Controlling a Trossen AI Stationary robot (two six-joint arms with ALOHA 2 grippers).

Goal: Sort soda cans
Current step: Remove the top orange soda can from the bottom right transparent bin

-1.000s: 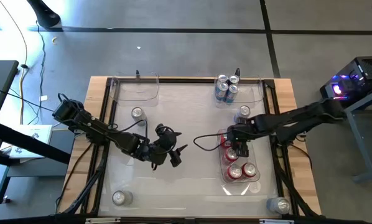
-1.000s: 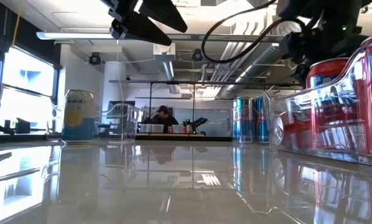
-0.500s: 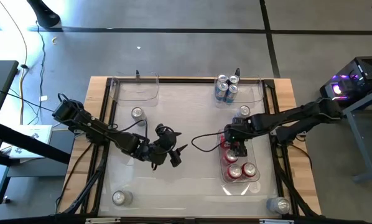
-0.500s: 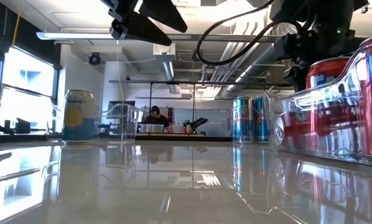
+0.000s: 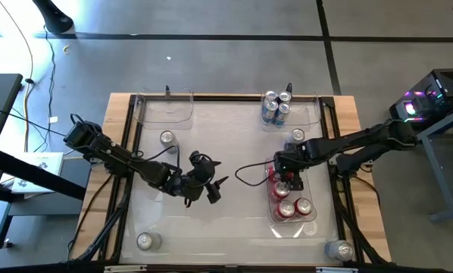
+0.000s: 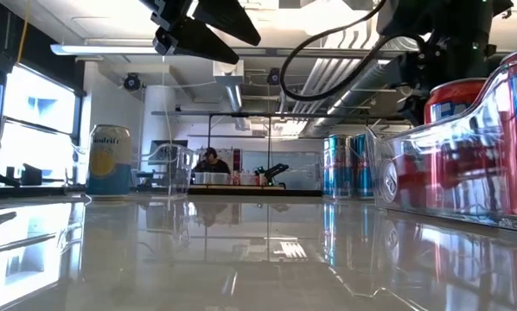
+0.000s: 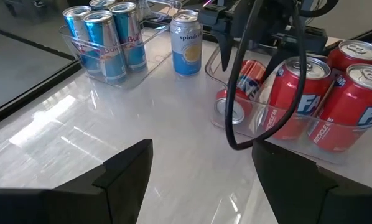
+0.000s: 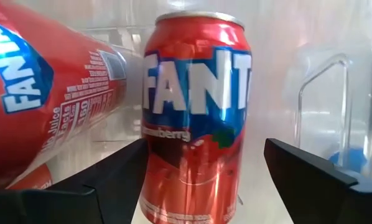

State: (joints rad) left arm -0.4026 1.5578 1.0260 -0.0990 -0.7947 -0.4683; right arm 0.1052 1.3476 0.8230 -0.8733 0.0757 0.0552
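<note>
Right gripper [image 5: 288,182] lowered — red cans [image 5: 293,208] in clear bin [image 5: 313,214], blue cans [image 5: 276,108] binned

Right gripper [image 5: 288,180] hides bin's [image 5: 311,214] far-end red cans [image 5: 294,208] from above; tilted can [image 8: 37,99] cut off at frame edge; distant person [image 6: 210,161] too small.

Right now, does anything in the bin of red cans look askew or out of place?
Yes. In the clear bin, one red can lies tipped on its side while the others stand upright. The right end effector, open, hovers there.
</note>
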